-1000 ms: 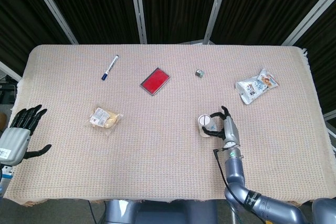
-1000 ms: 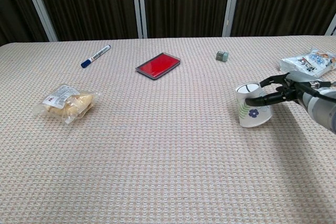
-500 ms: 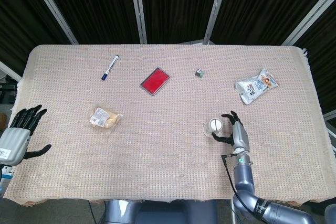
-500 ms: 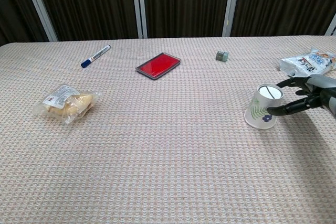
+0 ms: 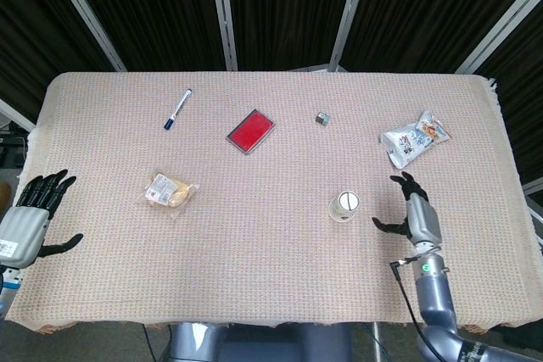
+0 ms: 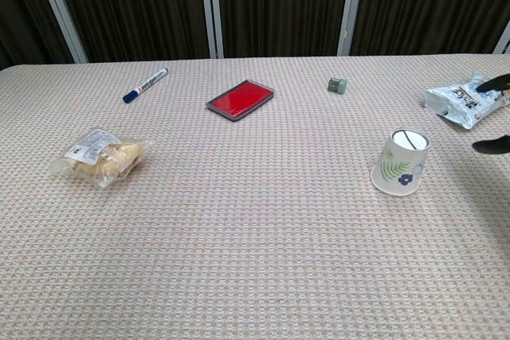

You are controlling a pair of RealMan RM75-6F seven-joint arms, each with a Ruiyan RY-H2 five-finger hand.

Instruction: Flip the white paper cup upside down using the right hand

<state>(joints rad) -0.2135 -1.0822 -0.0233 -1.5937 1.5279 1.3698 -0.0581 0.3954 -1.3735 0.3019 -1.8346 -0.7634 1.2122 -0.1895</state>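
Head view: white paper cup (image 5: 344,206) stands upside down, base up, on the tabletop (image 5: 271,269), right of centre. Right hand (image 5: 416,218) just beside it to the right, apart from it, fingers spread, holding nothing. Left hand (image 5: 30,222) at the left edge, fingers apart, empty.

Chest view: cup (image 6: 400,163) mouth-down; only dark fingers (image 6: 492,145) show at the right edge.
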